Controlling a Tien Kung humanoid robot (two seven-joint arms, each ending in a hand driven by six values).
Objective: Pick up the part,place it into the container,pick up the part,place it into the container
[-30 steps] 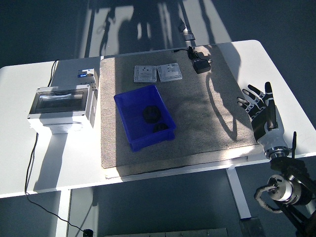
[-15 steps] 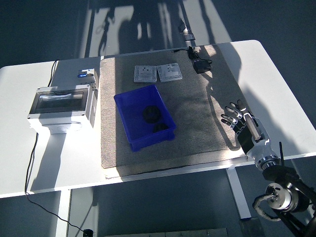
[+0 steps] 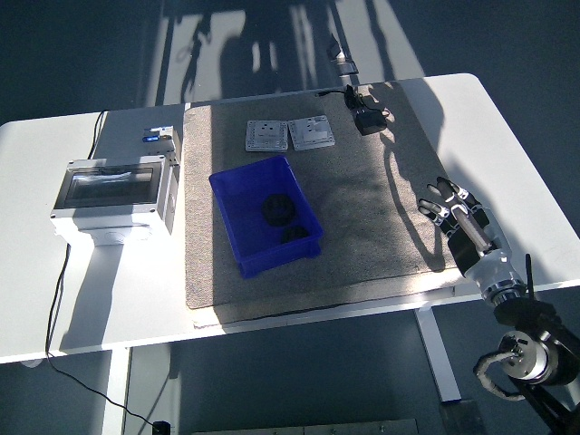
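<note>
A blue plastic bin [image 3: 265,215] stands on the grey mat [image 3: 362,199], left of centre. Two dark round parts [image 3: 278,209] lie inside it, one near the middle and one [image 3: 293,235] by its near wall. My right hand [image 3: 450,210] hovers over the mat's right edge, well to the right of the bin, fingers relaxed and pointing away from me, holding nothing. The left arm does not show.
Two pale square plates [image 3: 288,135] lie at the mat's far side. A black adapter with cable [image 3: 368,119] sits at the far right corner. A grey electrical box [image 3: 115,195] with a clear lid stands on the table at the left.
My right hand dropped and pulled back toward the table's near edge, then shifted slightly forward and right again. The bin and the parts have stayed put.
</note>
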